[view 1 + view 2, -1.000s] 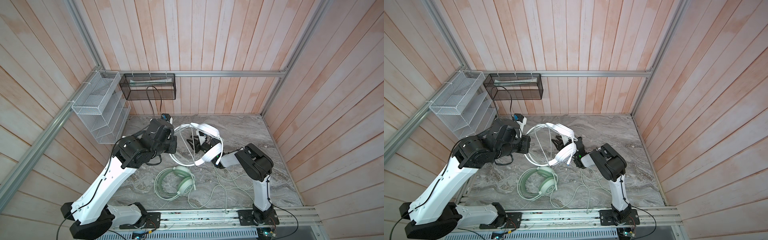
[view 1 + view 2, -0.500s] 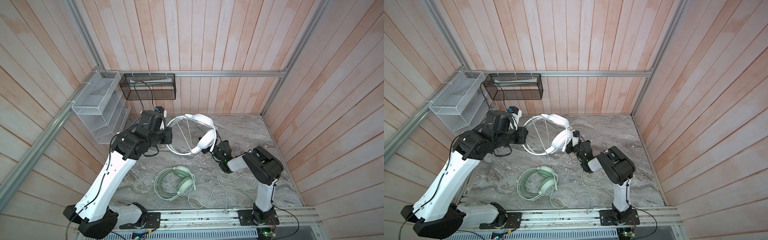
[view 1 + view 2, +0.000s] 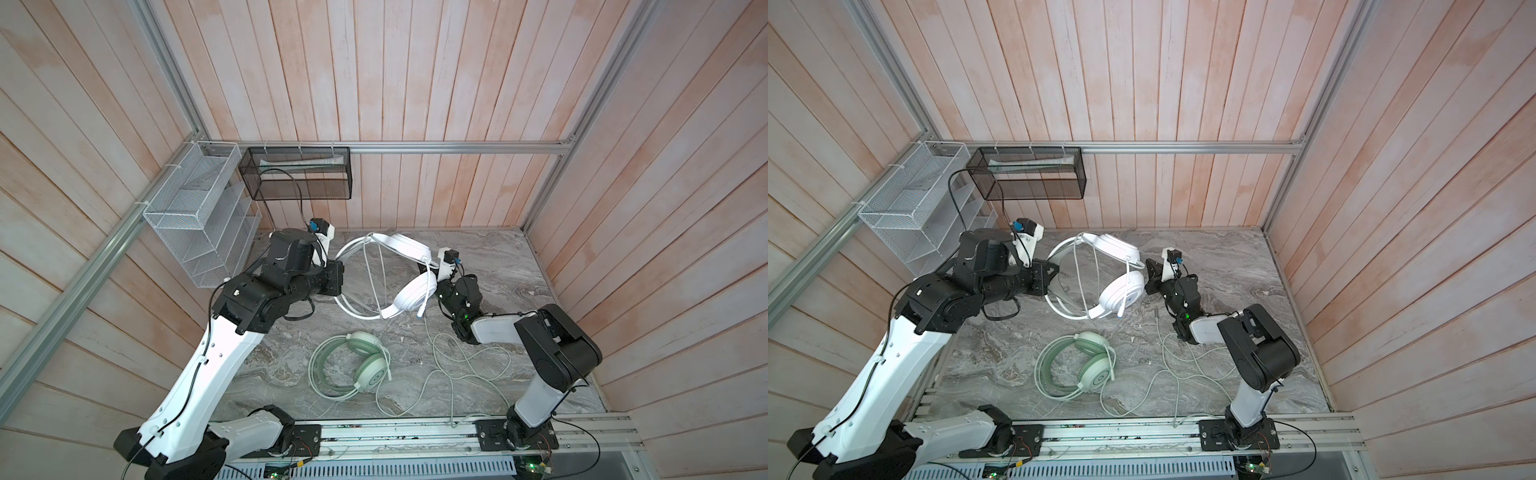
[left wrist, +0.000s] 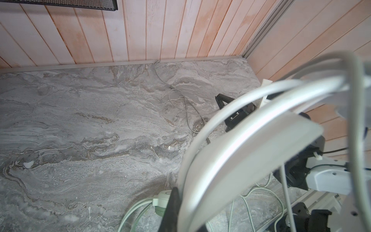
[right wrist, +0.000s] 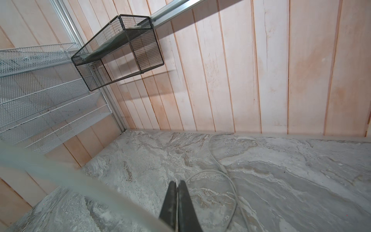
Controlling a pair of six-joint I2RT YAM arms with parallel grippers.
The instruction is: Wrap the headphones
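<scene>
White headphones (image 3: 1115,295) clamped in left fingers (image 4: 172,209); right fingers (image 5: 170,200) pressed together.

surface: grey marbled worktop (image 3: 498,257) | 7 o'clock of centre: mint green headphones (image 3: 370,368), lying flat | 5 o'clock: loose pale cable (image 3: 452,399), sprawled in loops
</scene>
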